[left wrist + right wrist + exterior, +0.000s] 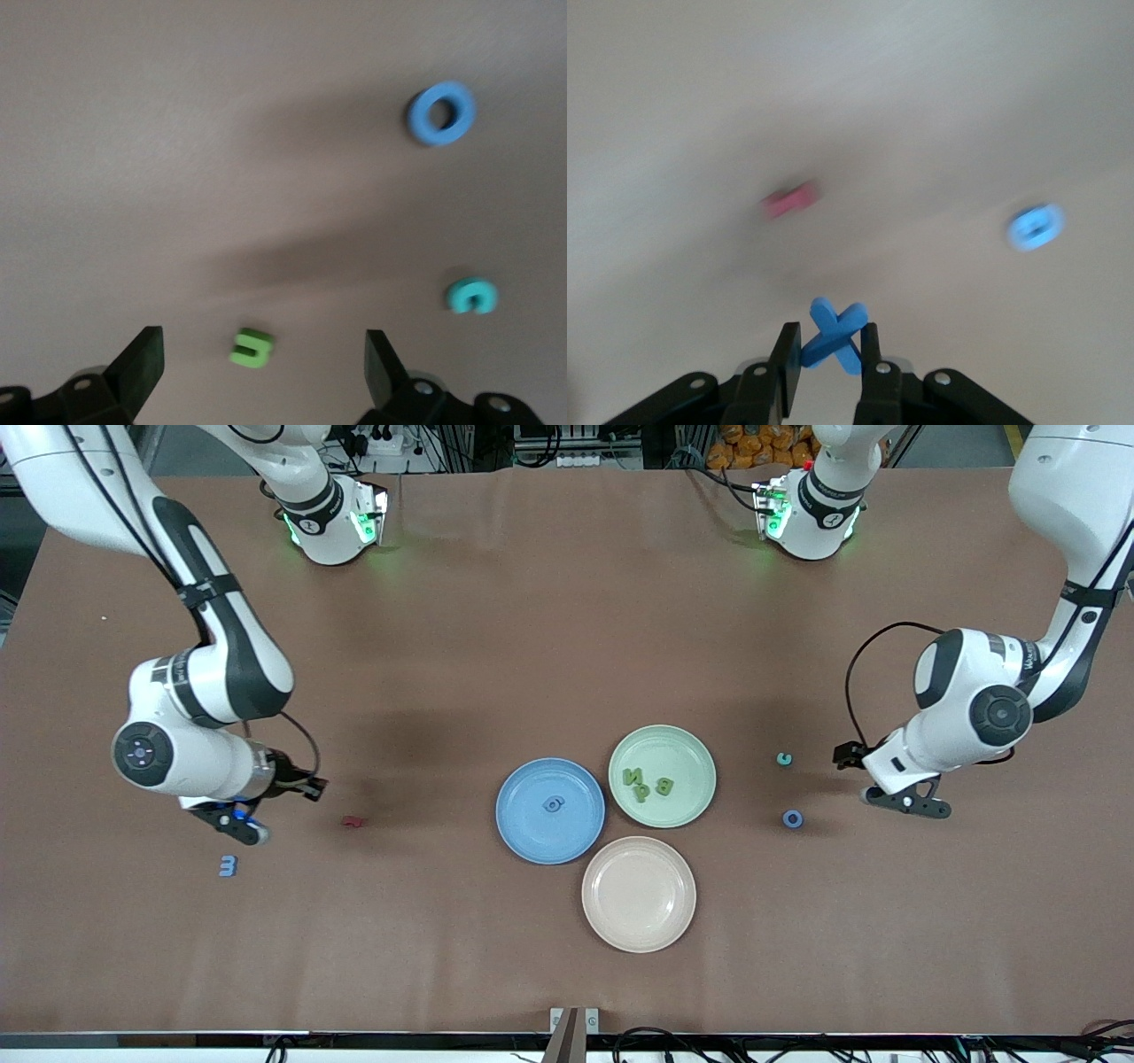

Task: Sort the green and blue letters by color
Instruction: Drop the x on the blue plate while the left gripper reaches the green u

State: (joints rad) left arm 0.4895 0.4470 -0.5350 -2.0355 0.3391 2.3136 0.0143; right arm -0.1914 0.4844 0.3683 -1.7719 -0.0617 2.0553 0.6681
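My left gripper (912, 804) hangs open low over the table toward the left arm's end. In the left wrist view a small green letter (252, 346) lies on the table between the spread fingers of the left gripper (264, 342), untouched. Close by are a blue ring letter (793, 819) (441, 113) and a teal C (783, 759) (471, 297). My right gripper (248, 828) (829, 335) is shut on a blue X (835, 332) above the table. A blue 3 (229, 865) (1035, 227) lies beside it. The blue plate (523, 833) holds one blue letter (553, 804). The green plate (687, 753) holds three green letters (633, 778).
A pink plate (639, 894) stands nearer the front camera than the other two plates and touches them. A small dark red letter (353, 822) (790, 200) lies between the right gripper and the blue plate.
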